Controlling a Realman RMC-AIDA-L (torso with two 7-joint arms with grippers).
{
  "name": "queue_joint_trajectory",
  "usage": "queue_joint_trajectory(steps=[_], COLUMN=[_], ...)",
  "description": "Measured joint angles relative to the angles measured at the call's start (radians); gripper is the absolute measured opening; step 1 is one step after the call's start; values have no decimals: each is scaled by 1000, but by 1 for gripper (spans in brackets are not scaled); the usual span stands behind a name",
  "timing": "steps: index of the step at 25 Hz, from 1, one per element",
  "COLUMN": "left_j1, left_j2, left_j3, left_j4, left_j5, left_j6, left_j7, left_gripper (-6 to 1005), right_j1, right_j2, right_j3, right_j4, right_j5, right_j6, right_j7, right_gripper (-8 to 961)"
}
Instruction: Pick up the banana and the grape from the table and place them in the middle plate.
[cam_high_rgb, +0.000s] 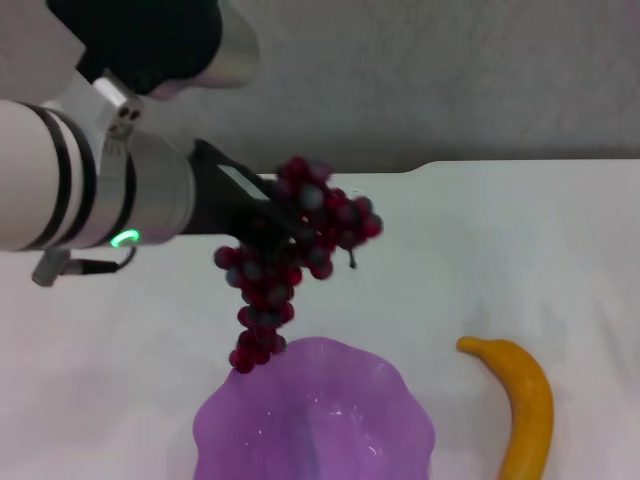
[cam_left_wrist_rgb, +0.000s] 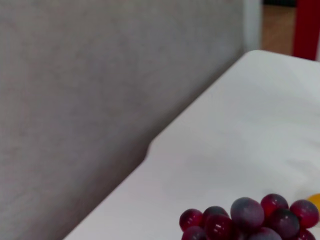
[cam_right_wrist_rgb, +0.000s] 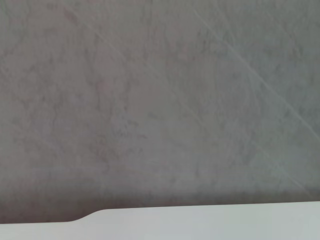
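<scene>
My left gripper (cam_high_rgb: 275, 222) is shut on the grape (cam_high_rgb: 290, 255), a dark red-purple bunch that hangs in the air above the far left rim of the middle plate (cam_high_rgb: 375, 440). The lowest berries dangle just over that scalloped purple rim. In the left wrist view the top of the grape (cam_left_wrist_rgb: 250, 220) shows over the white table (cam_left_wrist_rgb: 240, 140). The yellow banana (cam_high_rgb: 522, 405) lies on the table (cam_high_rgb: 500, 250) to the right of the plate. My right gripper is out of view.
The table's far edge has a shallow notch (cam_high_rgb: 415, 168), also seen as the notch (cam_right_wrist_rgb: 85, 217) in the right wrist view. A grey wall lies beyond the table. A red post (cam_left_wrist_rgb: 306, 27) stands past the far corner.
</scene>
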Motion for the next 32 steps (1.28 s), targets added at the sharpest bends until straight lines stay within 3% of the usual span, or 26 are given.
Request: queue_joint_trajectory(steps=[13,32], left_j1=[19,69], left_j2=[1,0], left_j3=[5,30], left_j4=[0,31], left_j5=[-134,-131], left_j6=[-55,-72], left_j7=[78,106], left_gripper=[204,205], right_j1=[-2,16], right_j2=[0,0], right_j3=[0,-3], right_j4=[3,1], right_j5=[0,0], right_j6=[0,9], right_j7=[0,0], right_gripper=[831,827])
